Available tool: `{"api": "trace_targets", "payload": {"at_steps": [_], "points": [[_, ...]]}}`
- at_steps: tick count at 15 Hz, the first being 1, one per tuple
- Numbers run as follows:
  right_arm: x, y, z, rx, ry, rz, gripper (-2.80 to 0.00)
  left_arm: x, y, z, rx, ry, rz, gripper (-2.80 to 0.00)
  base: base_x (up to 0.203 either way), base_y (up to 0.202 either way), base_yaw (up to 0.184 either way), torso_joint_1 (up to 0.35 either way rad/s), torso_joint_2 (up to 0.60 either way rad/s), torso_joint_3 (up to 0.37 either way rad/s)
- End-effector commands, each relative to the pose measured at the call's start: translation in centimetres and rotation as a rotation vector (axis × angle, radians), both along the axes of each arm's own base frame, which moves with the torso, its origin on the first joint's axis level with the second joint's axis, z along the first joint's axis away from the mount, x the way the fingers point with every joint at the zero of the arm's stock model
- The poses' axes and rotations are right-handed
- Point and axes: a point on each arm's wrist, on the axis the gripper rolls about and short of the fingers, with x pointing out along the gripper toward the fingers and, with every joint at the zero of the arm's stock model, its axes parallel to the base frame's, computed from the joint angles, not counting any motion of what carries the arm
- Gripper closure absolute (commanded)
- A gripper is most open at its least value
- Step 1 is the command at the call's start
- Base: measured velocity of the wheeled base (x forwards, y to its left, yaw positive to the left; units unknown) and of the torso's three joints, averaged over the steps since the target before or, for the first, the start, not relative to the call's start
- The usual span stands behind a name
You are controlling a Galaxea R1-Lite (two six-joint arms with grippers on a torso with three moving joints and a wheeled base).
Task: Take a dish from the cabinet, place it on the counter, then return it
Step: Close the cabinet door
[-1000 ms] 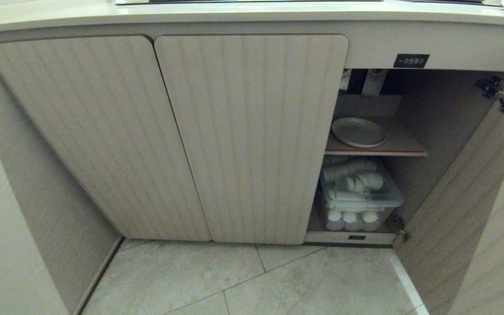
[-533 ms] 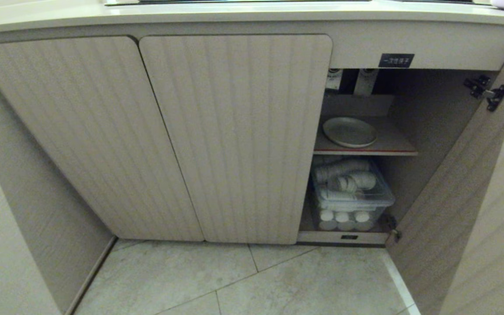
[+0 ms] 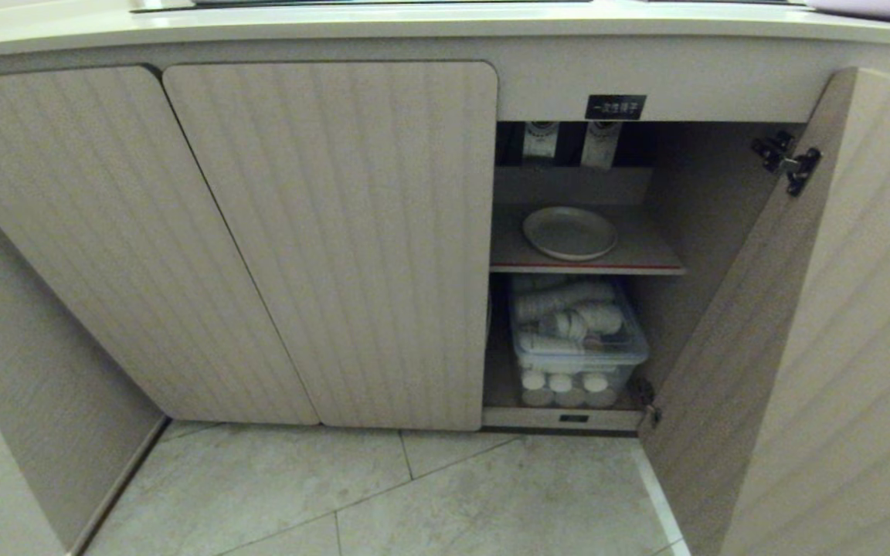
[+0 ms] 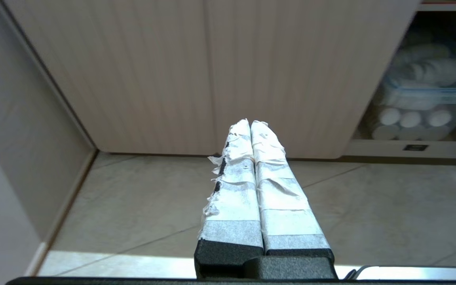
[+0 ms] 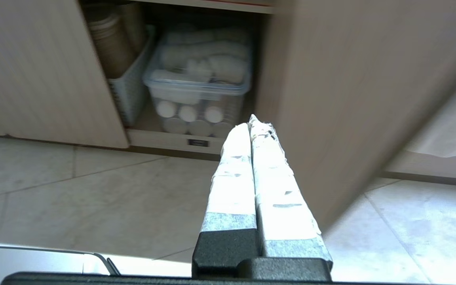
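Pale tiled floor (image 3: pixel 445 494), beige side wall (image 3: pixel 20 432) – soft light

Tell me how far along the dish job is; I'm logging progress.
Done: the cabinet door stands open. Nothing is in hand: left gripper and right gripper are shut, empty, low over the floor. Left: the dish sits on the inner shelf, so either everything remains or it's already returned.

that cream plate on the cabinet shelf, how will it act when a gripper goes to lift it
The dish looks rigid, so it probably won't flex. It lies flat on the shelf with only a low rim, so fingers may struggle to get under it and it could slide back. If ceramic, which cannot be told, it would be heavy for a pinch and chip if dropped.
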Motion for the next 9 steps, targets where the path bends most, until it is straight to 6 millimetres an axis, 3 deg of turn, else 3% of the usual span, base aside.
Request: {"api": "trace_targets", "payload": {"at_steps": [1, 6, 9], "points": [[0.02, 0.00, -0.02, -0.001, 0.002, 0.001, 0.00, 0.00, 0.00, 0.00, 0.000, 0.000, 0.000, 0.00, 0.000, -0.195, 0.000, -0.001, 0.01, 0.002], [0.01, 0.00, 0.01, -0.001, 0.001, 0.001, 0.00, 0.00, 0.00, 0.00, 0.001, 0.000, 0.000, 0.00, 0.000, -0.183, 0.002, 0.002, 0.00, 0.005], [0.01, 0.00, 0.00, -0.001, 0.001, 0.001, 0.00, 0.00, 0.00, 0.00, 0.001, 0.000, 0.000, 0.00, 0.000, -0.029, 0.000, 0.002, 0.00, 0.001]]}}
